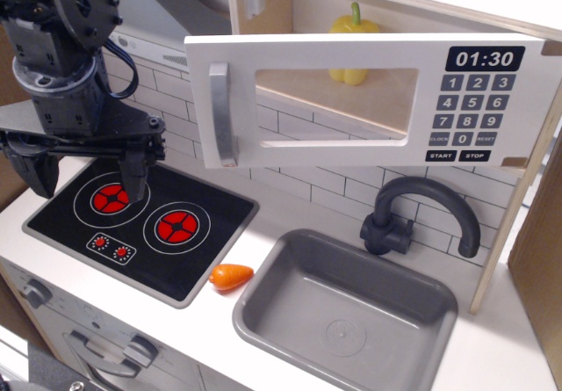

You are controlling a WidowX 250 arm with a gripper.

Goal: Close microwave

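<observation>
The microwave's white door [351, 101] stands swung open, hinged at its right side, with its grey bar handle [219, 114] at the left edge. It has a rectangular window, a black clock display reading 01:30 [485, 58] and a grey keypad. A yellow pepper [354, 29] sits in the wooden cavity behind it. My gripper [85, 178] is open and empty. It hangs over the stove's left burner, to the left of and below the door handle, not touching the door.
A black stovetop [140, 224] with two red burners lies under the gripper. A small orange vegetable [231, 276] lies between the stove and the grey sink [342, 307]. A black faucet [421, 215] stands behind the sink. The grey range hood [167, 22] slants at the top left.
</observation>
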